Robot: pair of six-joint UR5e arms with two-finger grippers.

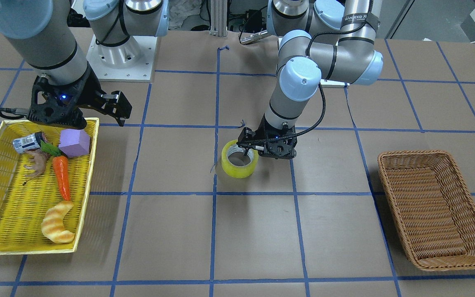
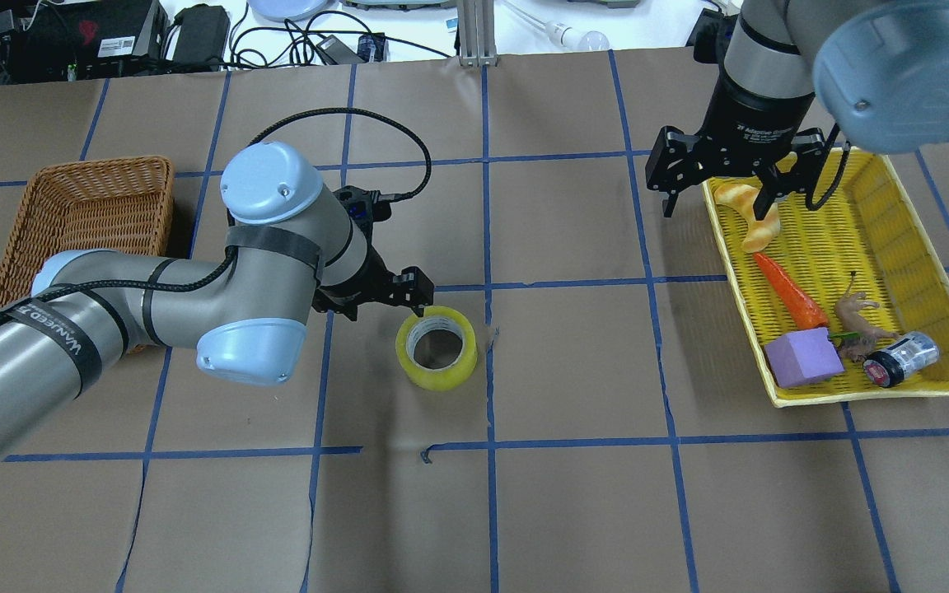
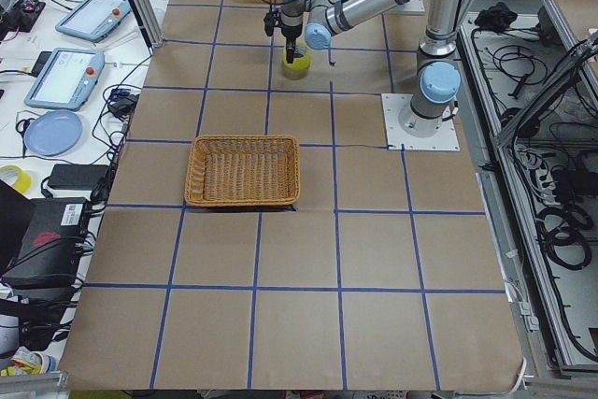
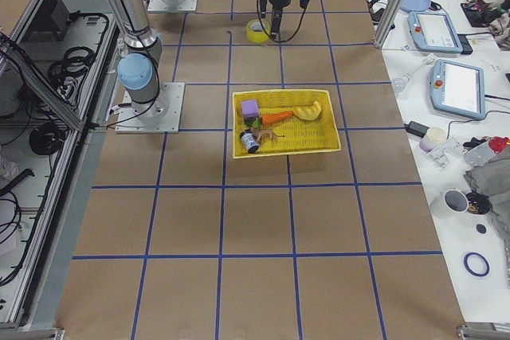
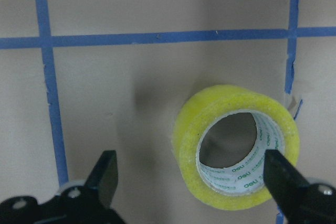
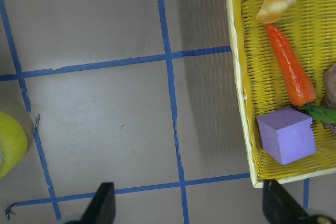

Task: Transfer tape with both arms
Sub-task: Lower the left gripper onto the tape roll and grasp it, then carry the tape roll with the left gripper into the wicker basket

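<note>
The translucent yellow tape roll point(image 2: 438, 377) is seemingly below the left gripper's point(image 5: 189, 157) wide-spread fingers. The right gripper's point(image 2: 713, 207) fingers, at two o'clock, are also held wide.

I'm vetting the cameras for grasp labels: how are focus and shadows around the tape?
Left wrist view: the tape is sharp, green print on its core showing, with a soft shadow to its left; the left gripper's fingers are dark and slightly blurred. Front-facing view: even light, only a faint shadow by the tape.
</note>
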